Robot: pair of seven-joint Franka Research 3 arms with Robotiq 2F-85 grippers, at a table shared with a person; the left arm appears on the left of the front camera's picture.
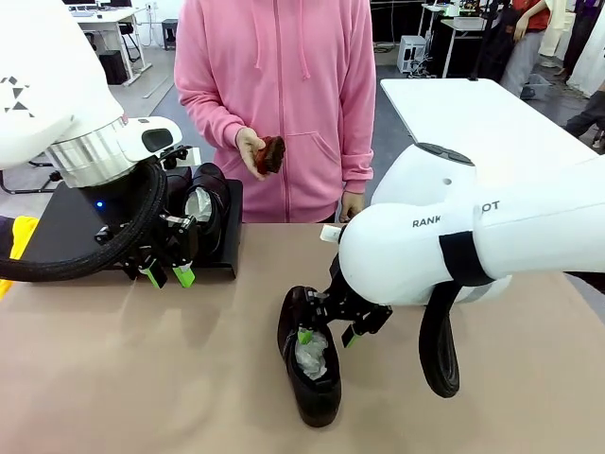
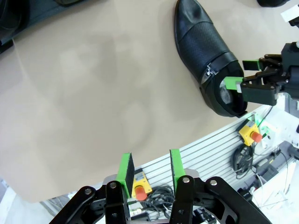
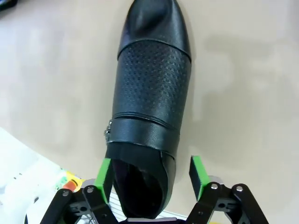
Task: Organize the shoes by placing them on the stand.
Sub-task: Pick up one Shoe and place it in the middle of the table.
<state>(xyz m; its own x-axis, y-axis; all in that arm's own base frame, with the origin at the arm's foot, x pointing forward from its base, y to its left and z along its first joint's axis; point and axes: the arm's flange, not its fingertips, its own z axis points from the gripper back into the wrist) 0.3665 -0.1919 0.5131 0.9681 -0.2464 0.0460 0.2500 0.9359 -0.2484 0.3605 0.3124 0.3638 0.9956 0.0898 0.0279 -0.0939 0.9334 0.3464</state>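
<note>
Right wrist view: gripper (image 3: 150,173) astride shoe (image 3: 152,93)

A tan-covered table (image 1: 113,378) is stretching across the foreground while a white table (image 1: 473,123) is standing behind on grey floor (image 1: 156,80), desks (image 1: 106,17) lining the far end.

Surface: tan table (image 1: 142,369) before me | middle: one black shoe (image 1: 312,378) standing on its sole | far edge, my left: low black stand (image 1: 61,222)
</note>
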